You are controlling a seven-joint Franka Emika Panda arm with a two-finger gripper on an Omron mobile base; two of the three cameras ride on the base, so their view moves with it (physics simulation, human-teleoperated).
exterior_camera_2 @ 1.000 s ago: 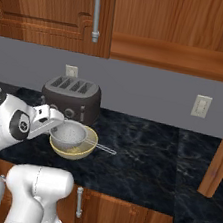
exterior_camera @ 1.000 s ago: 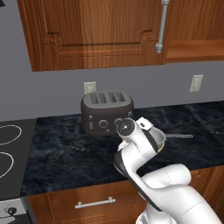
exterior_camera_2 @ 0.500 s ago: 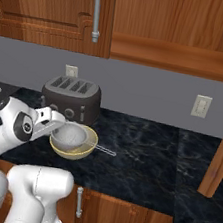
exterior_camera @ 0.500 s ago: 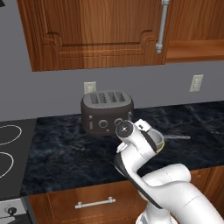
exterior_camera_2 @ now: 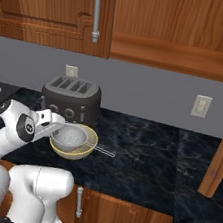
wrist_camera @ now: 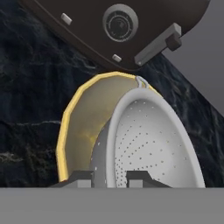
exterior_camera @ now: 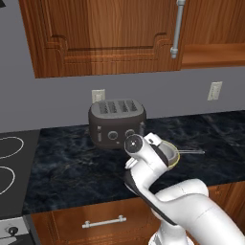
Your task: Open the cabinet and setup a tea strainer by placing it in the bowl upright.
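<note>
I have the strainer (wrist_camera: 148, 140) down in the bowl (wrist_camera: 83, 118), so I judge this to be the placing step, close to its end. In the hand view the two finger tips sit close together on either side of the strainer's near rim, and I read that as the gripper (wrist_camera: 110, 176) clamped on the strainer. The basket leans inside the bowl, its open side turned toward the camera and its far edge poking above the yellow rim.

From the right base view the strainer (exterior_camera_2: 71, 139) sits within the bowl (exterior_camera_2: 85, 150), the gripper (exterior_camera_2: 55, 128) at its left edge, and the thin handle sticks out to the right over the counter (exterior_camera_2: 142, 153). The left base view shows the bowl (exterior_camera: 171, 154) mostly behind my arm, just in front of and to the right of the toaster (exterior_camera: 116, 122), with the handle reaching right.

The cabinet (exterior_camera: 105, 33) doors above the toaster look flush to me; farther right a wooden panel stands edge-on, perhaps an opened door, but I cannot tell.

Next, I think I need to level the strainer so its basket opens upward and rests on the bowl, then part the fingers and lift straight up without dragging it. The risk is the long handle tipping it over the rim once I let go.
</note>
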